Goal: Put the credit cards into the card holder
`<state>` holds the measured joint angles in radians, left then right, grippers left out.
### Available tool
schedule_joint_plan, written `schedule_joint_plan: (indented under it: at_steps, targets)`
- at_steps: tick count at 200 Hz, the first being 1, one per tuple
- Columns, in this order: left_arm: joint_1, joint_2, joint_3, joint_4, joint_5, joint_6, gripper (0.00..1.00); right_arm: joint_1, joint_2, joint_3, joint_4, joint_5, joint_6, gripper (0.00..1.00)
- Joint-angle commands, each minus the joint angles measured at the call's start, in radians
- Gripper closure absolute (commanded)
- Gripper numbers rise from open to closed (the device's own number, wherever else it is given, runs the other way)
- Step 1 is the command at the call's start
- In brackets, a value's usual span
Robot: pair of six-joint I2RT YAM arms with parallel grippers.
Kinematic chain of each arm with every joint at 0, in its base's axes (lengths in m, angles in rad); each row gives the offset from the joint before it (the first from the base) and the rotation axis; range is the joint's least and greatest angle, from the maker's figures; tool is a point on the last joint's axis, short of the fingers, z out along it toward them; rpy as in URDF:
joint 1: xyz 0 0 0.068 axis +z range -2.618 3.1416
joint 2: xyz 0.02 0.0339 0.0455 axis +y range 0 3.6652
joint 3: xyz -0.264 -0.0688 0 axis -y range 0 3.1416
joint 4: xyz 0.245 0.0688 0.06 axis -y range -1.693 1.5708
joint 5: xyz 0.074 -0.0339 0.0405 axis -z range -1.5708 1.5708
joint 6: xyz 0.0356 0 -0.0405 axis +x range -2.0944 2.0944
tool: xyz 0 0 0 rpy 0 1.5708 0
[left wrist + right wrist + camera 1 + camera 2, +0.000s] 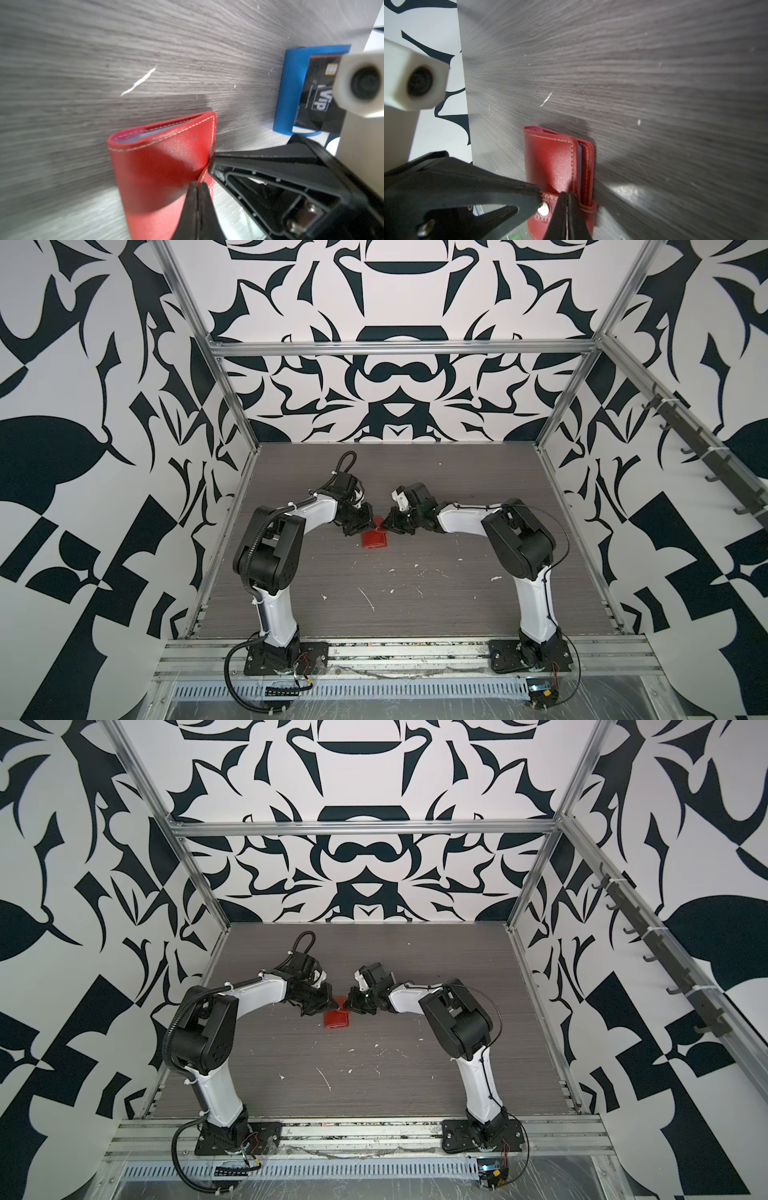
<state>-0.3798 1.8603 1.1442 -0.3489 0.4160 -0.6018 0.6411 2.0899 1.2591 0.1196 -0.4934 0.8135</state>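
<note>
The red card holder point(374, 540) point(336, 1020) lies folded on the grey table between both arms. In the left wrist view my left gripper point(198, 185) is shut on the holder's point(162, 166) strap tab. The right wrist view shows that tab with its metal snap point(543, 208), and my right gripper point(566, 195) shut on the edge of the holder's front cover point(550, 162). A pale blue sliver point(580, 166) shows between the covers; card or pocket, I cannot tell. A dark credit card point(318, 97) marked "Vip" stands in a blue rack point(291, 91).
Both grippers point(371, 526) point(384, 526) meet tip to tip over the holder's far edge. The right finger point(270, 166) nearly touches the left jaws. The blue rack sits close behind the right gripper, hidden in both top views. White scuffs point(365, 597) mark the table.
</note>
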Motion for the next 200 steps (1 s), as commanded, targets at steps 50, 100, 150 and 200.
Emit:
schedule_joint_plan:
  at_steps: [50, 100, 150, 200]
  targets:
    - [-0.002, -0.010, 0.020, -0.029, -0.033, 0.017, 1.00, 0.007, 0.010, 0.039, -0.056, -0.010, -0.026, 0.89]
    - [-0.009, 0.015, 0.025, -0.069, -0.095, 0.045, 1.00, 0.007, 0.020, 0.060, -0.093, -0.002, -0.041, 0.88]
    - [-0.042, 0.046, 0.052, -0.129, -0.159, 0.084, 1.00, 0.014, 0.032, 0.084, -0.149, 0.008, -0.068, 0.88]
    - [-0.080, 0.076, 0.085, -0.203, -0.243, 0.127, 1.00, 0.020, 0.039, 0.096, -0.186, 0.028, -0.086, 0.88]
